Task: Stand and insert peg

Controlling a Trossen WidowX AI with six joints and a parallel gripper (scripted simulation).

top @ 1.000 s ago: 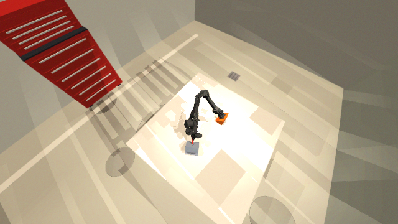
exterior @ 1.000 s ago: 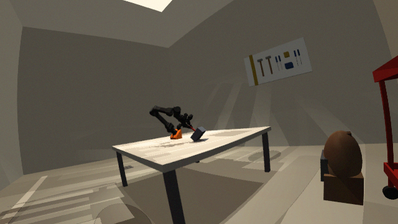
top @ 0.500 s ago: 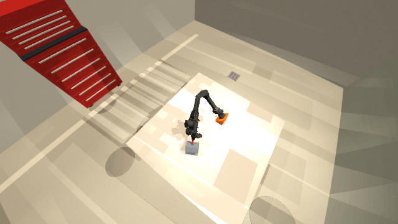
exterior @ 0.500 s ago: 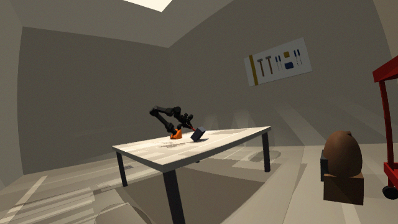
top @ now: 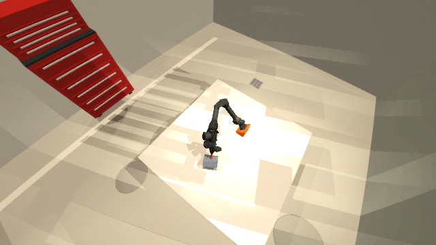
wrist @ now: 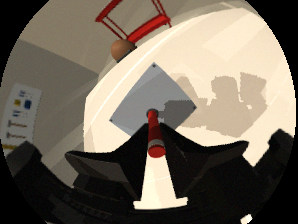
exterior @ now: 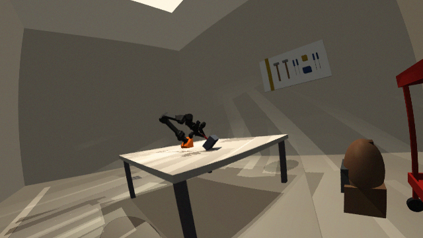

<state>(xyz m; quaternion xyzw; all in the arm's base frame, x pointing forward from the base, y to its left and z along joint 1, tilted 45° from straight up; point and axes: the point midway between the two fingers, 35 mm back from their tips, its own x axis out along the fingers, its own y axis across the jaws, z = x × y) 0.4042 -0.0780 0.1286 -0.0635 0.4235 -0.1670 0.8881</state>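
Note:
My gripper [wrist: 153, 125] [top: 214, 150] [exterior: 200, 131] is shut on the red peg [wrist: 154, 135] [top: 212, 156] [exterior: 205, 136]. The peg points away from the fingers, its far end at the face of the grey sloped panel [wrist: 143, 106] [top: 210, 163] [exterior: 211, 142]. In the wrist view the peg's tip meets the panel near its middle; the hole itself is hidden behind the peg. The white band does not show. The panel stands on the white table [top: 266, 160] [exterior: 185, 162].
The arm's orange base [top: 243, 130] [exterior: 187, 143] sits on the table away from the panel. A red tool cabinet [top: 65, 58] stands off to the side on the floor. A red cart [exterior: 411, 132] and a brown egg-shaped object on a box [exterior: 364, 165] stand beyond the table.

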